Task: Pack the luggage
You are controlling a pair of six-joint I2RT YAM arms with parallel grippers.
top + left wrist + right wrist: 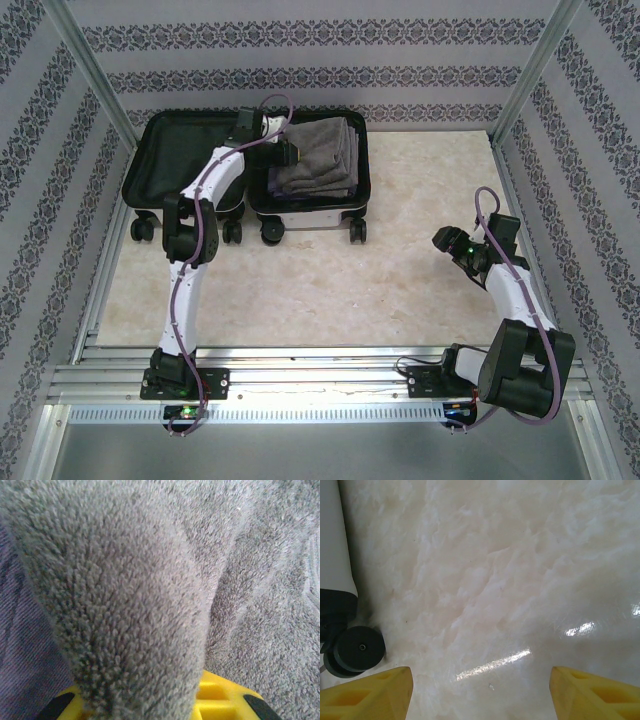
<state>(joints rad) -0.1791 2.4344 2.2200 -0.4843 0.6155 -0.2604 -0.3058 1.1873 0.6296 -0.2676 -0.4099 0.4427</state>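
Luggage lay open at the far left of your table, with a grey towel in its right half. Your left gripper pinched a fold of that towel. Your right gripper hovered above the tabletop near a caster wheel, fingers wide apart.

White arms, black joints, purple cables, yellow pincer fingers.
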